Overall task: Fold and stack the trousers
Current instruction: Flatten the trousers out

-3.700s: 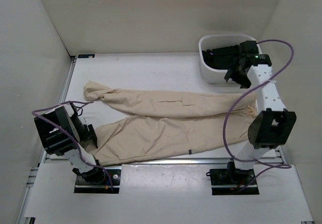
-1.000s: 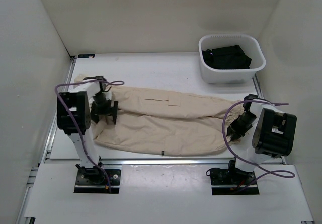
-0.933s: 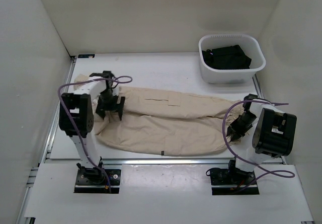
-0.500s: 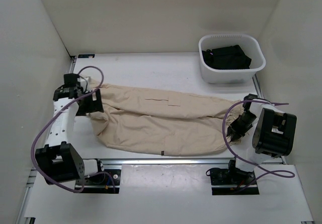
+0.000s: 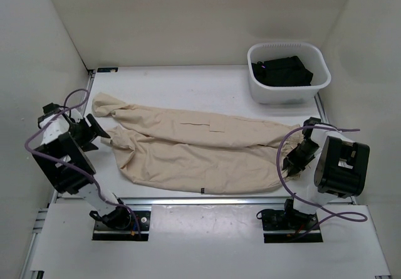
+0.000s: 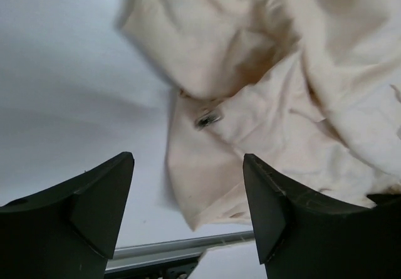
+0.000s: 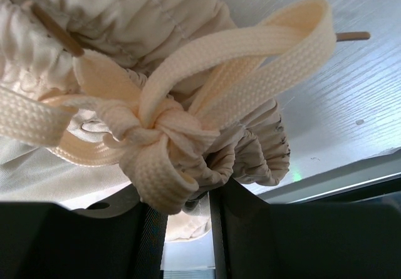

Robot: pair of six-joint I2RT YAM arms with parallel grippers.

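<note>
The light beige trousers lie across the table, one leg behind the other, leg ends at the left and gathered waist at the right. My left gripper is open and empty just left of the leg ends; its wrist view shows the cuffs ahead of the spread fingers. My right gripper is part open at the waist; its wrist view shows the gathered waistband and knotted drawstring at its fingers.
A white plastic basket with dark clothing stands at the back right. White walls close in the table on the left, back and right. A metal rail runs along the near edge.
My left gripper has let go of the leg ends and drawn back to the left. The legs still lie side by side. My right gripper has come down to the waist.
</note>
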